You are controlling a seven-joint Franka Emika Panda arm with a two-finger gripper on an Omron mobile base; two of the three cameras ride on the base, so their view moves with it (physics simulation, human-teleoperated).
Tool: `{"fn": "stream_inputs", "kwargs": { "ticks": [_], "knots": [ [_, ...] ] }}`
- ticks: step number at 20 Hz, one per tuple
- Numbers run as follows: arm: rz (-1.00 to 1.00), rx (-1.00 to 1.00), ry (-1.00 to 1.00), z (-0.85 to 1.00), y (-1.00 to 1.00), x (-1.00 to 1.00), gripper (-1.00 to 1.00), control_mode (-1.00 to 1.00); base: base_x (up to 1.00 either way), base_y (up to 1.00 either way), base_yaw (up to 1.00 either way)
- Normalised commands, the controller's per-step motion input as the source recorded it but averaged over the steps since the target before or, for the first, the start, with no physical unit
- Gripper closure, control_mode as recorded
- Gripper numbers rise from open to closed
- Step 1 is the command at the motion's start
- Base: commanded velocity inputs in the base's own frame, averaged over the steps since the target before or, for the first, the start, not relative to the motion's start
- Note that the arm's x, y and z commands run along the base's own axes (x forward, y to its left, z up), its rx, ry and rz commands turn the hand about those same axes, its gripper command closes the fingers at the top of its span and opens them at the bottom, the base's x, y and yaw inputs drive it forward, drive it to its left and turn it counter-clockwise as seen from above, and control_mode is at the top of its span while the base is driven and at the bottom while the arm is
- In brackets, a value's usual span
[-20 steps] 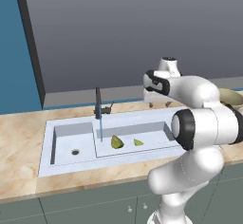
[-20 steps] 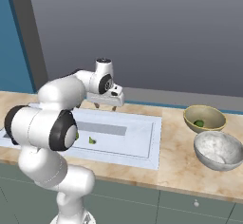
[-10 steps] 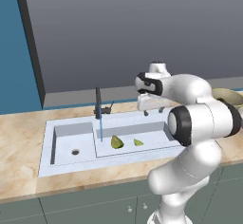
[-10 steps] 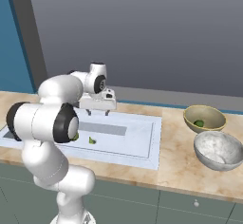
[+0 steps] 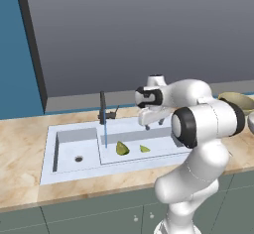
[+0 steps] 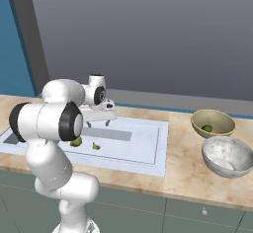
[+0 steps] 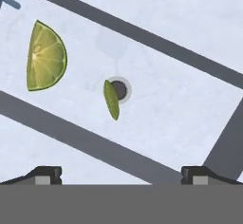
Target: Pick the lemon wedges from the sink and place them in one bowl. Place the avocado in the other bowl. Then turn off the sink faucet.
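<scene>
Open gripper over the sink

The gripper [image 5: 154, 125] hangs with its fingers spread wide and holds nothing. In the hand view the big lemon wedge [image 7: 45, 57] lies at 10 o'clock and the small wedge [image 7: 111, 99] lies by the drain near the middle, both in the sink [image 5: 163, 148]. The avocado [image 6: 207, 128] sits in the far bowl [image 6: 213, 122]

Two lemon wedges [image 7: 46, 57] in sink [image 7: 180, 109]
</scene>
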Motion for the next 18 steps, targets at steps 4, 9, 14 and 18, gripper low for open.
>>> {"fn": "stream_inputs", "kwargs": {
  "ticks": [4,9,14,18],
  "knots": [
    [0.14,0.04,0.00,-0.22,0.04,0.00,-1.00,-1.00,0.00,0.00,0.00],
    [0.11,0.05,0.00,-0.19,0.00,0.00,-1.00,-1.00,0.00,0.00,0.00],
    [0.06,0.00,0.00,-0.36,0.06,0.00,-1.00,-1.00,0.00,0.00,0.00],
    [0.05,0.00,0.00,-0.34,0.19,0.00,-1.00,-1.00,0.00,0.00,0.00]
  ]
}}
